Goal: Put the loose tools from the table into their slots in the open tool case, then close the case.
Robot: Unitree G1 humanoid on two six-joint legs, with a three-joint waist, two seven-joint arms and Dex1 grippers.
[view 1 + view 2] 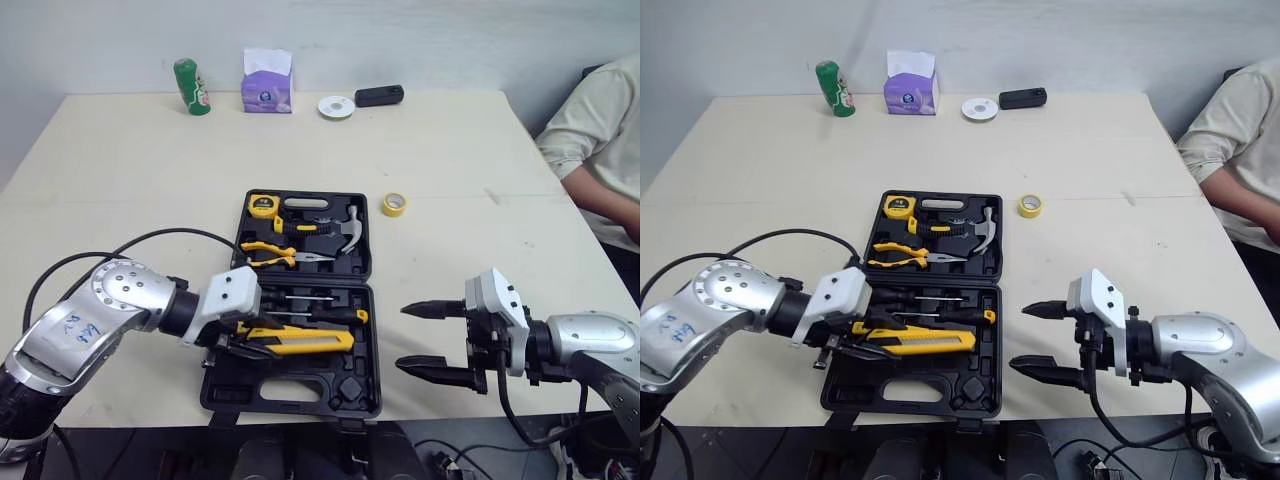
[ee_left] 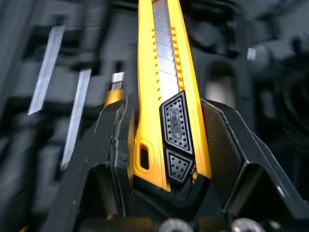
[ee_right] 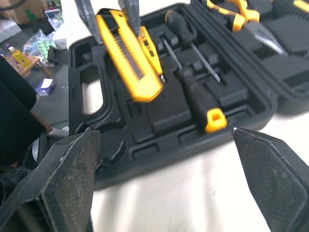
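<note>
A: Where's the utility knife [image 1: 300, 343]?
B: Clamped in the left gripper [image 1: 232, 338], over the near half of the open tool case [image 1: 290, 400], lying roughly parallel to the desk's [image 1: 130, 180] near edge. Can't tell if it touches the tray or hangs just above.
A: Where is it held?
B: At the rear of the handle. In the left wrist view the fingers [image 2: 116, 140] pinch the yellow body on both sides, right by the black ribbed slider.
A: How will it handle?
B: Probably light and stiff, with smooth plastic sides, so it could twist in the pinch. The segmented blade shows along the track, so I'd keep off that end. The rear hold looks right and leaves the front free to drop into a slot.
A: Right gripper [image 1: 403, 338]?
B: Fingers wide apart, holding nothing, just beside the case's near right side, near the desk's near edge.
A: Anything loose?
B: A yellow tape roll [image 1: 394, 204] sits on the desk, just off the case's far right corner. It's likely a light, rigid ring, best pinched across its wall.
A: In the case already?
B: Tape measure [image 1: 263, 205], pliers [image 1: 280, 253] and hammer [image 1: 345, 228] in the far half, screwdrivers [image 1: 325, 314] in the near half. The lid isn't shut.
</note>
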